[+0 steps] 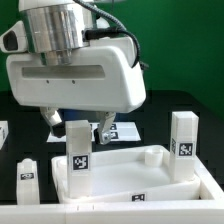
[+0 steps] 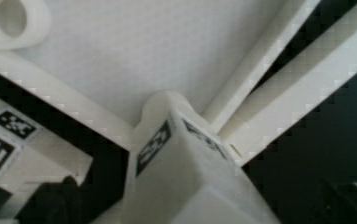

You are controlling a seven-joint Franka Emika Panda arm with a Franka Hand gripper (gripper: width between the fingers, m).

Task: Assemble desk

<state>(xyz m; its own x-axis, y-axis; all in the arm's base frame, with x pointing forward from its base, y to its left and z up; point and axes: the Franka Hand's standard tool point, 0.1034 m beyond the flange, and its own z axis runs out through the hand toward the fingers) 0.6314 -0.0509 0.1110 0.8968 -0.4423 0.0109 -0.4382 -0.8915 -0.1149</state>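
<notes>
The desk's panel lies flat on the black table, a white rimmed tray with tags on its front edge. My gripper is open around the top of a white block leg, which stands upright over the panel's corner at the exterior view's left. A second leg stands on the panel's corner at the exterior view's right. A third leg rests on the table beside the panel. In the wrist view the leg runs down between my jaws toward the panel floor. A round socket shows at one corner.
The robot's big white wrist housing hides the space behind the panel. A flat white piece lies behind the panel and another white piece sits at the exterior view's left edge. Tagged white surfaces show beside the panel rim in the wrist view.
</notes>
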